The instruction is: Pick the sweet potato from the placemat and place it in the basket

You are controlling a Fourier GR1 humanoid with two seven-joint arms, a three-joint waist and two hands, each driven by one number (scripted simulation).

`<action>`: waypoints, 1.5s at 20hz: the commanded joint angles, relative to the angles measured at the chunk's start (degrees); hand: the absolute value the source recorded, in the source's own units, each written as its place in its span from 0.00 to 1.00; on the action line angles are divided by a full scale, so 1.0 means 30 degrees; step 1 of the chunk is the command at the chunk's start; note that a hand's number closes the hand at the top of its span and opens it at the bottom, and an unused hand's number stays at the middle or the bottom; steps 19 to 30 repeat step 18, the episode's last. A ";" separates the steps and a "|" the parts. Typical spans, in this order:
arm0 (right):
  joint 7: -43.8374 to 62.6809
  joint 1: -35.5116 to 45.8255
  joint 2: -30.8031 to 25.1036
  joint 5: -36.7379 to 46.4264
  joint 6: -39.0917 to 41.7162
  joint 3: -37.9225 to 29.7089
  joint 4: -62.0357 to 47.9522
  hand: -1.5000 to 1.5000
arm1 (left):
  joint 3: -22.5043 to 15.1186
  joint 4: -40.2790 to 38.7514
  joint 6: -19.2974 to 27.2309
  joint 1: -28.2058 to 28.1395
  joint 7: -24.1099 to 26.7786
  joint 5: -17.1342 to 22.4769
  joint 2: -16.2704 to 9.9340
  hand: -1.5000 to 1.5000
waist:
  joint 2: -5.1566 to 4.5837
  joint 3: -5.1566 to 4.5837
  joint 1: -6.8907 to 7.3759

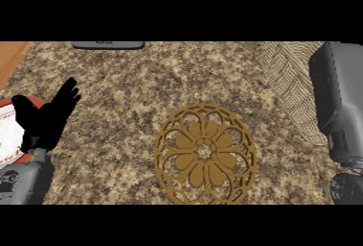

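- Resting at the view's left edge, the left hand [44,117] stands with straight, spread fingers pointing up, holding nothing.
- A gold, flower-patterned placemat [205,153] lies on the speckled granite counter [142,77], nothing lying on it.
- The woven basket [291,86] sits at the right, partly hidden by the grey right forearm [339,96].
- The right hand [347,188] is out of view; its fingers cannot be made out.
- The sweet potato is nowhere visible.
- A red-rimmed object [8,129] sits behind the left hand; a dark object [108,44] lies at the top edge.
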State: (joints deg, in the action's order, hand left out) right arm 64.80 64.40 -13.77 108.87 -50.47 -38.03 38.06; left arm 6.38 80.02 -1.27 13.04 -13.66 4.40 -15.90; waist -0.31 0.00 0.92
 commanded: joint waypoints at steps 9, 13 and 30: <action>0.1667 -0.3478 0.4481 -0.0763 -0.2147 -0.1396 1.0531 0.00 | 0.0893 -0.0414 -0.0401 -0.1148 0.0336 0.0485 -0.0463 0.50 | 0.0606 -0.0032 -0.1130; 0.1542 -0.6527 0.4549 -0.3654 -0.0366 0.0947 1.2859 0.00 | 0.0784 -0.0234 0.0052 -0.1081 0.0442 0.0035 -0.0384 0.50 | 0.0749 -0.0024 -0.1265; 0.1786 -0.9925 0.4579 -0.5972 0.2165 0.4176 1.7424 0.00 | 0.0812 0.0209 -0.0050 -0.1413 0.0363 0.0264 -0.0258 0.50 | 0.0786 -0.0030 -0.1315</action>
